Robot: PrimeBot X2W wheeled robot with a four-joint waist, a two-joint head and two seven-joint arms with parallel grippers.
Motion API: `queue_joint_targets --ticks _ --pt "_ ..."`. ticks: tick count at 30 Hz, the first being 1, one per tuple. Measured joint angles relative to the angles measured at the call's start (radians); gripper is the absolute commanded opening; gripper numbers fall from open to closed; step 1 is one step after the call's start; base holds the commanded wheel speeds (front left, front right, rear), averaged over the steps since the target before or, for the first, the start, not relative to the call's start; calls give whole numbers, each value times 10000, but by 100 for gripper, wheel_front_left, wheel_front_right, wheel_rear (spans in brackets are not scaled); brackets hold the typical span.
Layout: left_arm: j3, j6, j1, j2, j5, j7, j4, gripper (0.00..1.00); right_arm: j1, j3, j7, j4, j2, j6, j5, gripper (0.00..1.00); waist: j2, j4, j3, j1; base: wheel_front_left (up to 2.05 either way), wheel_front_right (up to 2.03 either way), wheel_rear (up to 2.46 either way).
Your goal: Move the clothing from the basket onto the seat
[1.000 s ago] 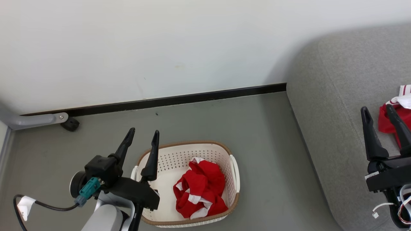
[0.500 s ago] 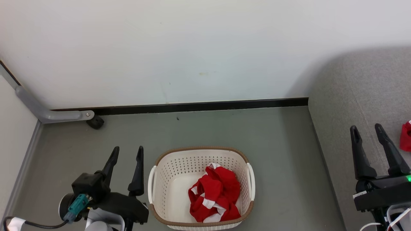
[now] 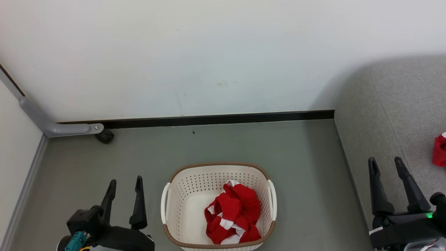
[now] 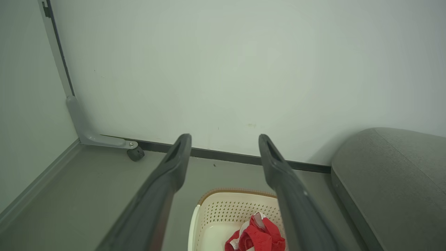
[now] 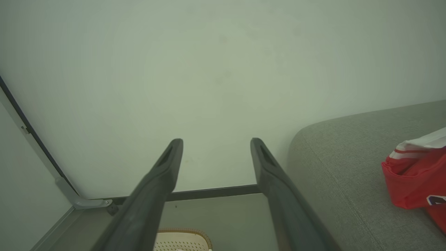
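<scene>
**Operator:** Where is the clothing?

**Spotter:** You have one red garment (image 3: 234, 213) crumpled in the laundry basket (image 3: 219, 164), white trim showing, toward the basket's right wall. The basket stands upright on the grey floor (image 3: 146, 153). It is apart from the black skirting (image 3: 216, 119) along the floor's far edge and apart from the sofa cushion (image 3: 390, 115) on your right.

**Operator:** And the other piece?

**Spotter:** A second red garment (image 5: 413, 181) lies on the sofa cushion, in from its left edge. Your right wrist view shows white trim on top and a scrap of dark lettering low on it. The frame cuts it off, so you cannot see all of it.

**Operator:** What are my fingers doing?

**Spotter:** Your left gripper (image 3: 125, 180) hangs over the floor just left of the basket, fingers spread wide with nothing between them. Your right gripper (image 3: 385, 161) stands over the cushion's left edge, fingers just as wide and empty. The second red garment is to its right and clear of it.

**Operator:** Anything else down there?

**Spotter:** A grey bracket (image 3: 55, 125) with a black caster (image 3: 105, 136) sits in the floor's far left corner, against the wall (image 3: 209, 52).
</scene>
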Motion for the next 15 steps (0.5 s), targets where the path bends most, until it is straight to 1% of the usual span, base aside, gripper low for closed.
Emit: queue_joint_targets --ticks 4,7,15 --pt "196 67 80 -263 115 0 -100 100 114 71 0 84 127 15 -173 100 0 -8 -41 0 0 0 0" --pt "290 81 182 -439 255 0 -232 100 180 226 0 109 257 105 -272 100 0 1 -79 0 0 0 0" --pt "531 155 379 -445 738 0 -430 100 186 217 0 265 412 267 -690 100 1 -62 -92 0 0 0 0"
